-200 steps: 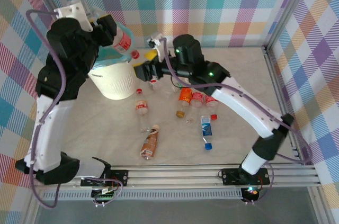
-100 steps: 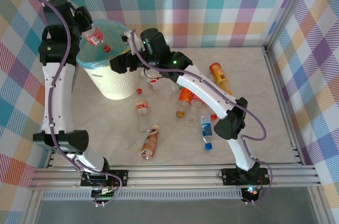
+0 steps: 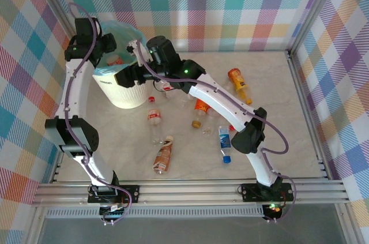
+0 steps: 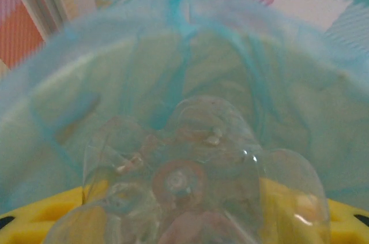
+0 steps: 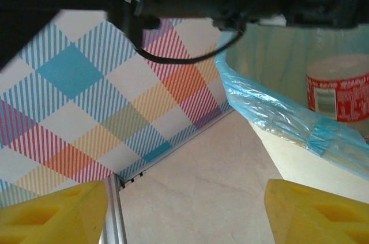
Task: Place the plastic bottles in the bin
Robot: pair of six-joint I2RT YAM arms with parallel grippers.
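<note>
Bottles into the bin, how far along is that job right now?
Done: unclear, the bin hides its contents. In hand: left gripper holds a clear bottle above the liner; right gripper, jaws open and empty, beside the bin. Left: several on the table, including the orange bottle, brown bottle and blue-labelled bottle.

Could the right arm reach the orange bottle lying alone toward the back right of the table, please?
Probably yes: the orange bottle has bare table around it, and the right gripper is open and empty.
</note>
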